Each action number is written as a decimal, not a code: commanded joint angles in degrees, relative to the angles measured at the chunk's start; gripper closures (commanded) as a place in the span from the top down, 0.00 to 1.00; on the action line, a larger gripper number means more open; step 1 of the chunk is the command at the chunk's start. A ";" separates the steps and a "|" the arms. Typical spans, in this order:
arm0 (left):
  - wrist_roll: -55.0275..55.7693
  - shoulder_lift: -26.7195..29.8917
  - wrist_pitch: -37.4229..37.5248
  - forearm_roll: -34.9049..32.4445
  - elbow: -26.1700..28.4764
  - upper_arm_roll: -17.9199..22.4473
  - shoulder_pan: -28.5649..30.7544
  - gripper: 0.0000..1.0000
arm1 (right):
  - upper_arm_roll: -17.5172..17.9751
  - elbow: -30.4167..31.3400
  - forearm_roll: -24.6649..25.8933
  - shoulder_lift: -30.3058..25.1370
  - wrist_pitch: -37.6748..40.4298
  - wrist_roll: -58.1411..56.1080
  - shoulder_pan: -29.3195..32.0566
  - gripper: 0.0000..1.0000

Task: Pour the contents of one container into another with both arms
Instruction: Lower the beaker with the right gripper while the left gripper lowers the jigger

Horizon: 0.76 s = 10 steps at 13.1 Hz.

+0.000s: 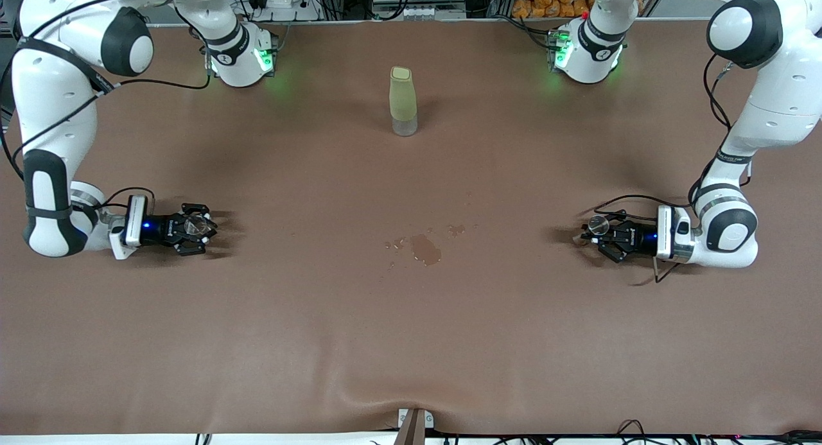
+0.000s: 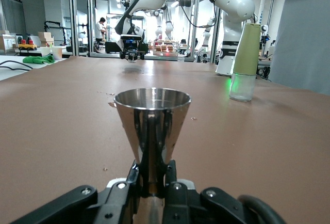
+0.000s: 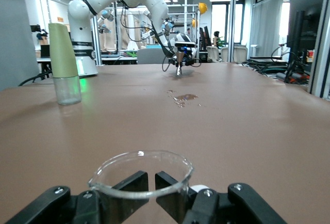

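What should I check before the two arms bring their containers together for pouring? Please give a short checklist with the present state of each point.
1. Left pincer shut on the shiny conical metal cup: ok.
2. Right pincer shut on the clear glass beaker: ok.
3. Both containers upright: ok.
4. Liquid inside the metal cup or glass beaker: cannot tell.
5. Brown table cover dry between the pincers: not ok, a wet spill patch lies there.
6. Tall pale green bottle with clear base away from the meeting path: ok, it stands upright nearer the arm bases.
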<state>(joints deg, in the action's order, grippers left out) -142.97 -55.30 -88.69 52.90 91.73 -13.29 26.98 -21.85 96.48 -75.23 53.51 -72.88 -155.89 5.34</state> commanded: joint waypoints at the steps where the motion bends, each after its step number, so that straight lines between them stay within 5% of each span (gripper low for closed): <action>1: 0.58 0.28 1.06 -1.14 0.29 0.11 0.27 0.08 | 0.58 -1.21 -0.97 1.24 -1.73 -3.10 0.90 0.00; 2: 0.15 0.28 1.06 -1.14 0.29 0.11 0.27 0.14 | 0.58 -1.21 -1.23 1.68 -1.91 -3.10 0.81 0.00; 10: -0.03 -0.86 1.06 -1.05 -0.15 1.77 0.36 0.15 | 0.76 -1.12 -1.23 3.44 -3.23 -3.28 0.64 0.00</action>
<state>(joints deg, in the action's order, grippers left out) -142.97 -55.95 -88.69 52.80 91.97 -12.28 26.97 -21.62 96.30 -76.08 56.05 -76.28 -155.98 5.34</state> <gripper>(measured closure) 0.789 0.850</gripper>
